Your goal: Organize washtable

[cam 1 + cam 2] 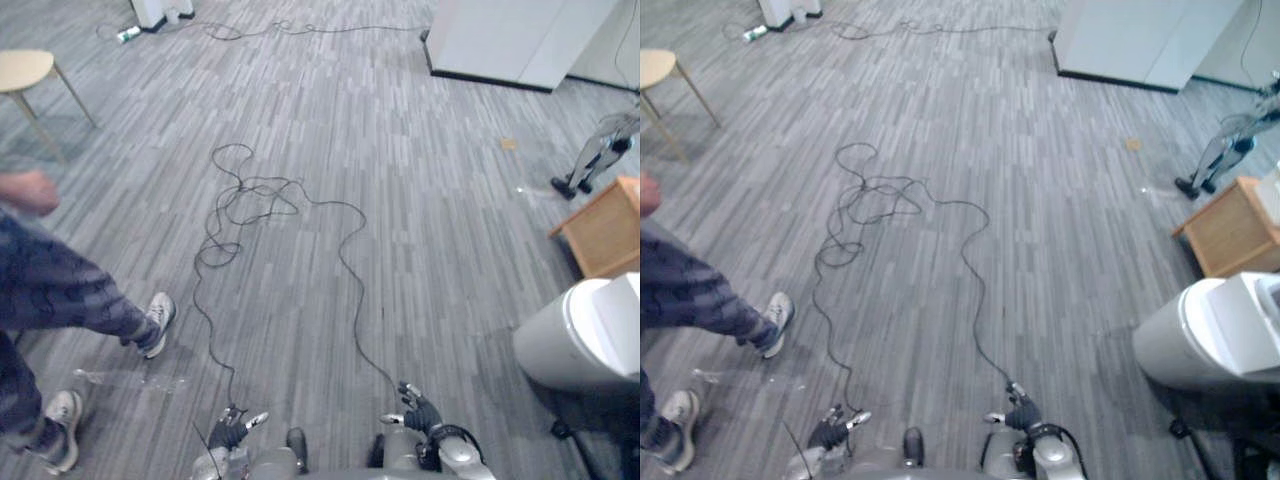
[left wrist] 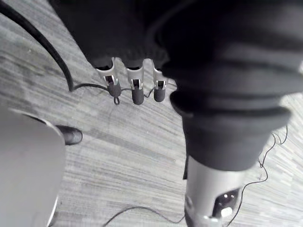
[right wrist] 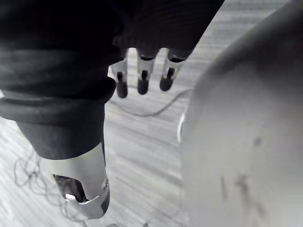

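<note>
Left hand (image 1: pixel 230 430) and right hand (image 1: pixel 416 411) are held relaxed, empty, above carpet (image 1: pixel 400 200); tidying is judged not begun, and a walk to the washtable is called for.

Grey carpet (image 1: pixel 400 220) laid in narrow streaked strips is covering the whole floor. 1 round pale wooden stool (image 1: pixel 22 68) is standing on thin legs at the far left. A white cabinet (image 1: pixel 520 40) is sitting on a dark base at the far right, and a low wooden unit (image 1: pixel 605 228) is standing nearer along the right side. Nearer again, a white rounded bin (image 1: pixel 570 345) is resting on the carpet. Soft, even light is falling across the room.
</note>
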Available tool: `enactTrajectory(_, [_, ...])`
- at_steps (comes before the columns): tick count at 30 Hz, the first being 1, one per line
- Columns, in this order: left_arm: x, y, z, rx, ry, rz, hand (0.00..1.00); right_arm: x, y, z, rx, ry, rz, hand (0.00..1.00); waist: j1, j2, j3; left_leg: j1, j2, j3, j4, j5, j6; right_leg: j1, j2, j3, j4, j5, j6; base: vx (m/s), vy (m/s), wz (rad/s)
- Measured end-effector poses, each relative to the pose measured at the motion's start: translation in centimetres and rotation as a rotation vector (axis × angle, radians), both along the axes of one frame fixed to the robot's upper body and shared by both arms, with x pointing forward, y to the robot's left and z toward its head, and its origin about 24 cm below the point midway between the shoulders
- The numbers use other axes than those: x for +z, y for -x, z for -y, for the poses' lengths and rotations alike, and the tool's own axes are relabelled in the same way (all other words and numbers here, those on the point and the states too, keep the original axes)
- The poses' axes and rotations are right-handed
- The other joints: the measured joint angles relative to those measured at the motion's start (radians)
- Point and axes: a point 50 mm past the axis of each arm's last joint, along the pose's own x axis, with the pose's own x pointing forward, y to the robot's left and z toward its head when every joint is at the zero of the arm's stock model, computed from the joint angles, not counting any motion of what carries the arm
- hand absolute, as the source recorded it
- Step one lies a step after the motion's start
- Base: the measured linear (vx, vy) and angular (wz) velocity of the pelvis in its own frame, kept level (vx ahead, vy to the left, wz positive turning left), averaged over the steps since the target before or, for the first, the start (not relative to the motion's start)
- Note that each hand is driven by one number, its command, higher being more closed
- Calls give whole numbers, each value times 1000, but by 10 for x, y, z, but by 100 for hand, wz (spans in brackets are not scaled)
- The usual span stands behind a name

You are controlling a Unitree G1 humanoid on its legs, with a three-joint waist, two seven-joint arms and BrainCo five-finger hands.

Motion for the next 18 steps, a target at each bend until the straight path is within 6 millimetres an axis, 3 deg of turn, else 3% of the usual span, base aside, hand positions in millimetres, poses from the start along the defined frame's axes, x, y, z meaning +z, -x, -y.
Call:
enactTrajectory(2, [-2,3,1,-9,-1,-23,0,1,-1,-1,-13,-11,12,0,-23,-3,-2,24,-1,-34,11,-41,-34,-37,23,21,-123,45,3,271,-31,51])
enactTrajectory(4, [-3,4,0,-7,-2,-28,0,2,-2,1,-27,-17,16,0,-29,-3,-3,31,-2,-56,39,-77,-62,-50,22,32,-138,70,-21,359,-96,68])
enactTrajectory(6, [-3,13,-7,58,-1,-39,0,1,0,1,-33,-16,5,0,-22,-2,-28,16,19,-79,170,-144,-144,-25,60,1,-176,110,-63,625,-205,66])
enactTrajectory(7, [-2,13,-12,92,-1,-33,0,-1,5,-3,-42,-28,-8,0,-22,-21,-37,-28,17,-63,278,-152,-158,-3,70,3,-206,159,-83,554,-214,57])
enactTrajectory(8, [-3,11,-4,137,35,-22,0,2,3,2,-59,-22,12,0,-19,14,-31,-123,76,-30,548,-156,-186,50,110,-17,-220,166,-94,536,-237,24])
enactTrajectory(9, [-3,13,0,194,64,0,0,4,2,6,-60,-12,27,0,-4,56,-28,-207,154,14,789,-67,-180,133,153,-10,-271,133,-115,548,-215,-7])
enactTrajectory(10, [-2,13,4,223,84,13,0,5,1,8,-61,-6,31,0,9,71,-18,-239,184,22,877,-60,-180,168,172,6,-284,127,-125,576,-156,-68])
enactTrajectory(11, [-2,9,8,240,105,27,0,4,1,8,-66,-8,21,0,32,78,-14,-276,198,33,939,-103,-171,225,188,40,-314,113,-139,463,-85,-68])
enactTrajectory(13, [-1,7,8,257,116,42,0,2,1,3,-68,-25,11,0,39,72,-11,-335,173,76,887,-152,-144,316,182,82,-392,109,-146,645,-114,-65])
enactTrajectory(15, [0,4,7,276,122,63,0,2,-2,-2,-67,-37,10,0,42,64,-6,-409,122,91,732,-157,-134,389,161,103,-463,106,-150,565,-17,-51])
enactTrajectory(16, [1,3,7,293,133,73,0,-1,0,-3,-68,-37,-7,0,54,61,-4,-443,85,87,553,-130,-150,424,145,113,-494,100,-143,520,91,-55])
enactTrajectory(17, [2,0,8,306,143,86,0,-2,2,-3,-68,-36,-18,0,75,60,-1,-466,48,59,346,-60,-156,463,129,128,-520,77,-120,527,123,-61])
enactTrajectory(18, [3,-3,9,313,152,98,0,-3,3,-2,-68,-32,-24,0,90,70,4,-487,44,38,229,-11,-169,496,131,141,-539,59,-105,556,203,-59])
